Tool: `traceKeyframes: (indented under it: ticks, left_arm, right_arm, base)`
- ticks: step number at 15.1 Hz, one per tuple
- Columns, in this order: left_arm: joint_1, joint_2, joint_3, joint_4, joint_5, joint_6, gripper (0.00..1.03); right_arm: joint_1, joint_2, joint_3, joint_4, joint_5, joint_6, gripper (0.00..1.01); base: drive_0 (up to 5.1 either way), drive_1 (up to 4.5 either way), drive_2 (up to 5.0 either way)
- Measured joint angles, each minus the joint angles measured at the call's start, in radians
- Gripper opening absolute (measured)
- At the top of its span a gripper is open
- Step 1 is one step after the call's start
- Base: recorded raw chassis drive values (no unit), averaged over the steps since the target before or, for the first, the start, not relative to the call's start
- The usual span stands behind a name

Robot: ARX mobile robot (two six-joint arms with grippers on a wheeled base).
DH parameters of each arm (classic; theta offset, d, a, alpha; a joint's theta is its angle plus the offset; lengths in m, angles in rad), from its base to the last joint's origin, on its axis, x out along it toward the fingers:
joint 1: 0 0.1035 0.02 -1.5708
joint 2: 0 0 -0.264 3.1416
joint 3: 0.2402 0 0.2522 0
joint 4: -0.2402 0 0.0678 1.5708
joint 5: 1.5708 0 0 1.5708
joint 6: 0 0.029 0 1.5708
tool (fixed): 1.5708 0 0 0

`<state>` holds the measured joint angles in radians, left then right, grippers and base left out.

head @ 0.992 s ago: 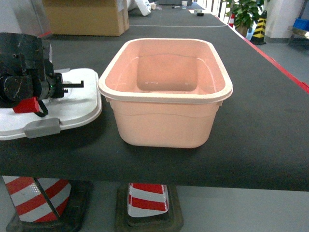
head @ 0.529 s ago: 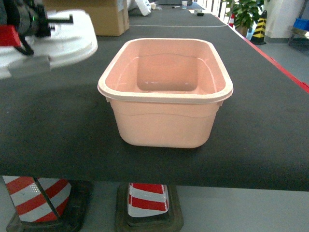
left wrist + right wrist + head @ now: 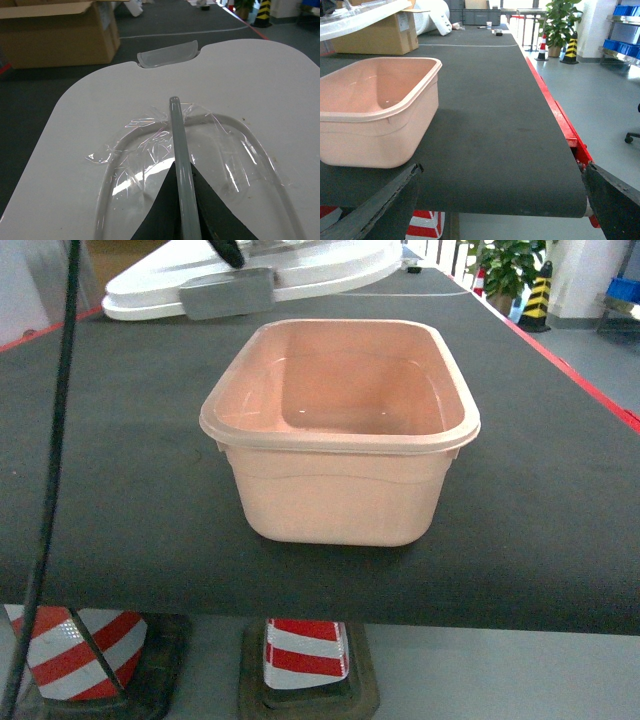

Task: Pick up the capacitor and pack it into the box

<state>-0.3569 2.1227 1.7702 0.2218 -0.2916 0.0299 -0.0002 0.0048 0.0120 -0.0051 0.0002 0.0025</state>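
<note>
Head view: white plastic lid w/ grey latch (image 3: 255,275) carried above far rim of empty peach-pink plastic tub (image 3: 340,420). Left gripper (image 3: 182,200) clamped on lid handle; right jaws wide, nothing held. Imo square lid over rim before lowering.

Black cable (image 3: 52,470); dark, scuffed right hand (image 3: 500,210) fingers

Your box (image 3: 340,430) sits on the desk (image 3: 540,500), near its front edge. The lid (image 3: 250,275) is up off the desk, behind the box and to its left. A carton (image 3: 375,35) stands farther behind the box.
</note>
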Motion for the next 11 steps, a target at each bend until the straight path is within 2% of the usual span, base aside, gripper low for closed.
traceKeyframes:
  ticks: [2, 6, 11]
  left_arm:
    - [-0.043, 0.01, 0.034, -0.044, -0.014, 0.004, 0.02]
    - [-0.087, 0.072, 0.087, -0.104, -0.116, -0.002, 0.02]
    - [-0.161, 0.094, 0.087, -0.151, -0.142, -0.011, 0.02]
  right_arm:
    - [0.0, 0.0, 0.0, 0.0, 0.0, 0.0, 0.98]
    - [0.0, 0.0, 0.0, 0.0, 0.0, 0.0, 0.98]
    - [0.0, 0.0, 0.0, 0.0, 0.0, 0.0, 0.98]
  base:
    - [0.0, 0.0, 0.0]
    - [0.0, 0.0, 0.0]
    - [0.0, 0.0, 0.0]
